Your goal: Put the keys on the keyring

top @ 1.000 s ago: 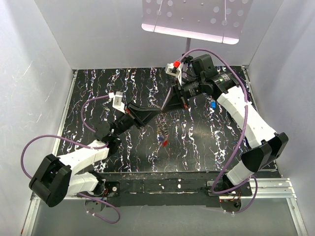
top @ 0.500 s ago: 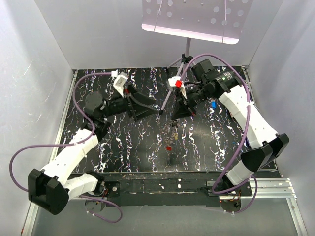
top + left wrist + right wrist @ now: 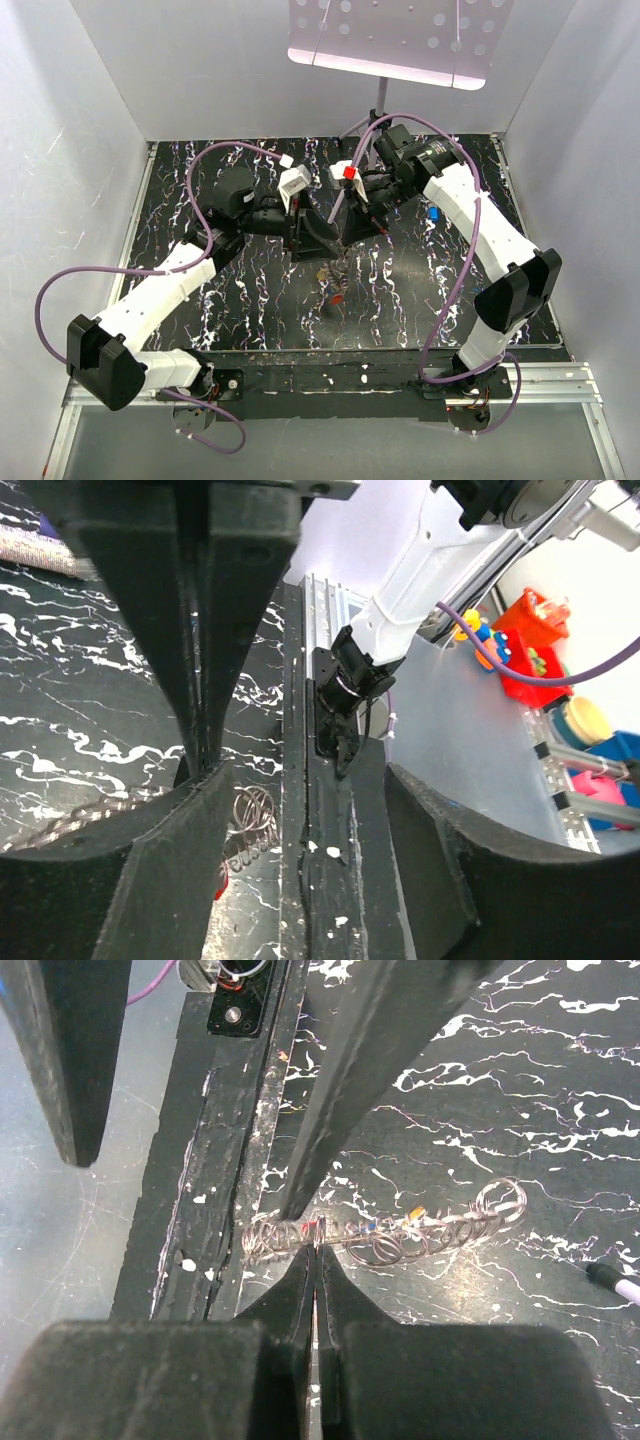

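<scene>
Keyring is a thin strand of wire loops, and we see it stretched out in front of the right gripper. The two fingers of this gripper are pressed fully together, and their tips pinch the strand near one of its ends. In the view from above, the strand hangs down from the right gripper over the middle of the table, with a small red piece at its low end. We cannot tell if the low end touches the table.

Along the strand there are small coloured bits, red, blue and yellow. They are too small for us to tell if they are keys. One small blue thing lies on the table, apart from the strand, beside the right arm.

The left gripper stands just beside the right one. Its fingers are well apart and it holds nothing. In the right wrist view, the tip of one left finger comes down just beside the pinched end of the strand; we cannot tell if it touches.
</scene>
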Robot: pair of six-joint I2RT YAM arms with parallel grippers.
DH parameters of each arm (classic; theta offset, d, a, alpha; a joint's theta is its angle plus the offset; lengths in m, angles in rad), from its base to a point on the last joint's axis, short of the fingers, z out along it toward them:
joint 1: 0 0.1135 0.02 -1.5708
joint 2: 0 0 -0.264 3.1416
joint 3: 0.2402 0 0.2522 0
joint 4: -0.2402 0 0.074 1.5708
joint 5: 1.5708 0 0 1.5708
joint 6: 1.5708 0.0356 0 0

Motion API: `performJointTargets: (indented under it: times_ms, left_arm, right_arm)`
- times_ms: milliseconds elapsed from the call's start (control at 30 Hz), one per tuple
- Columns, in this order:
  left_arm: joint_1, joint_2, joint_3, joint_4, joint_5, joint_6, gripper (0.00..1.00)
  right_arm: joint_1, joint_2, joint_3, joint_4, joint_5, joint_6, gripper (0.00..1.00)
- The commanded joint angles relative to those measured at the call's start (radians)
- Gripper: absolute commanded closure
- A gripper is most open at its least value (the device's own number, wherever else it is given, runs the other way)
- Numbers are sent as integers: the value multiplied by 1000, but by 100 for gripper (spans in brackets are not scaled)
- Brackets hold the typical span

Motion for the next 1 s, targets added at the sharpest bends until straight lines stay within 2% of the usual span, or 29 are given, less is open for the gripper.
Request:
performJointTargets:
  times_ms: [0, 67, 233, 533, 700, 800, 967]
  left_arm:
    - [-44, 9, 55, -140, -86, 181, 44]
    - [-51, 22, 67, -187, -129, 219, 49]
    - [-58, 15, 67, -232, -208, 268, 50]
    - [-56, 50, 93, -241, -204, 278, 54]
    - [-58, 39, 101, -270, -234, 305, 54]
    - [-56, 9, 88, -276, -250, 388, 53]
    - [-55, -79, -13, -186, -250, 472, 50]
  right_arm:
    - [-6, -15, 58, -212, -69, -3, 99]
    - [-6, -15, 59, -214, -69, -2, 99]
    - [-8, -14, 55, -219, -72, -2, 99]
    - [-8, -8, 59, -222, -78, 0, 99]
    - [-6, -9, 62, -229, -78, -5, 99]
    - [-6, -14, 53, -231, -78, -6, 99]
    - [-6, -18, 45, -232, -81, -8, 99]
